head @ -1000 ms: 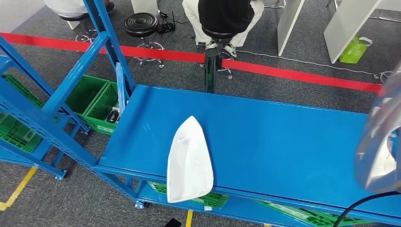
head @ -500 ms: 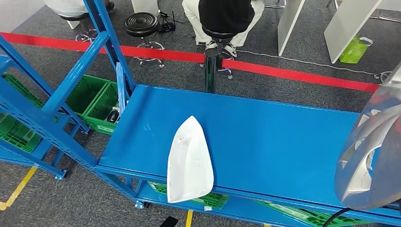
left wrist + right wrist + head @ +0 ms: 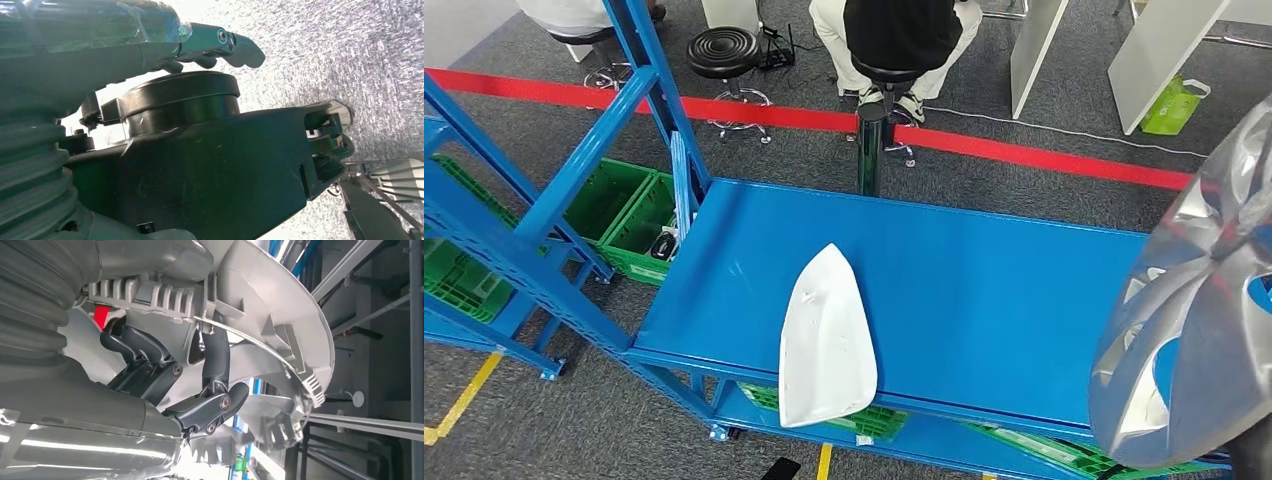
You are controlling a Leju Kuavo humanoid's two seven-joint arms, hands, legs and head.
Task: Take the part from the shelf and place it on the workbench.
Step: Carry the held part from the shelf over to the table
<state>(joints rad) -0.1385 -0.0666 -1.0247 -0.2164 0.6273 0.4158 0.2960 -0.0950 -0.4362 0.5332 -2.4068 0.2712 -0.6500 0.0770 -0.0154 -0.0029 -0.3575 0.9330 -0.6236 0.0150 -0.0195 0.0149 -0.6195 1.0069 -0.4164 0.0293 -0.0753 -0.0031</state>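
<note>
- One silver wheel cover (image 3: 1194, 320), the task's part, is carried in over the right end of the blue workbench (image 3: 984, 290), not yet set down.
- The right hand (image 3: 190, 390) grips it from behind, dark fingers (image 3: 215, 360) hooked through its ribbed rim, apparently to keep it steady.
- A white moulded panel (image 3: 826, 340) lies at the front edge, overhanging.
- The left hand (image 3: 215, 47) hangs above the floor; it is open.

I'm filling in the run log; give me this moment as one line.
phase: carrying | right hand: holds silver wheel cover over workbench right end | left hand: holds nothing | white part: lying at workbench front edge
</note>
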